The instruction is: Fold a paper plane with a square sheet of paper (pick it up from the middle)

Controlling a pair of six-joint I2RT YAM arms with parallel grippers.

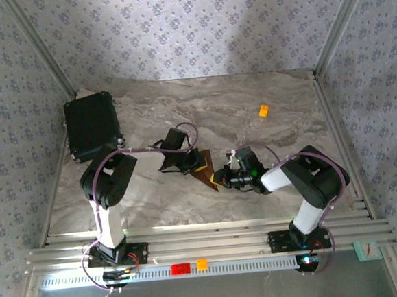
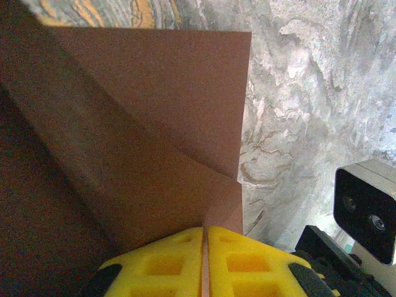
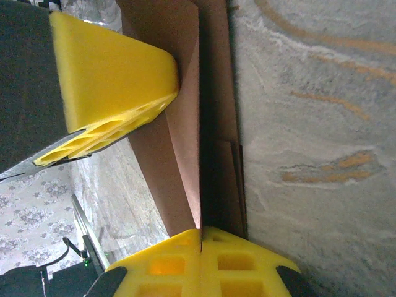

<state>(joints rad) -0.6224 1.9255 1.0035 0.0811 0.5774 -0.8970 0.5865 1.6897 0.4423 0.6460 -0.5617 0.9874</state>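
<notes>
At the far left of the desk (image 1: 168,199) sits a black case (image 1: 92,126), well apart from the work. Next comes the left tool (image 2: 204,263). Its two yellow fingers are nearly shut on the brown paper (image 2: 154,124), and just a thin brown edge shows in the crack between them. It is closing on the paper where folded flaps meet, most likely so the layers cannot slip open. The paper is in the middle of the desk, between the two arms. It is not a flat square: slanted folds cross it, and from above it looks like a dark pointed shape. So I think the plane is partly made, with more folds to come. I cannot tell if the paper touches the desk or hangs just over it. On the paper's right side is the right tool (image 3: 201,244). It is shut on the paper, biting a few layers along a fold. The two tools face each other, very near, likely so one can hold the paper steady while the other presses or turns it. If either lets go too soon, the folds may spring open. Further right, toward the back, lies a small orange block (image 1: 263,110), well apart from the paper.
</notes>
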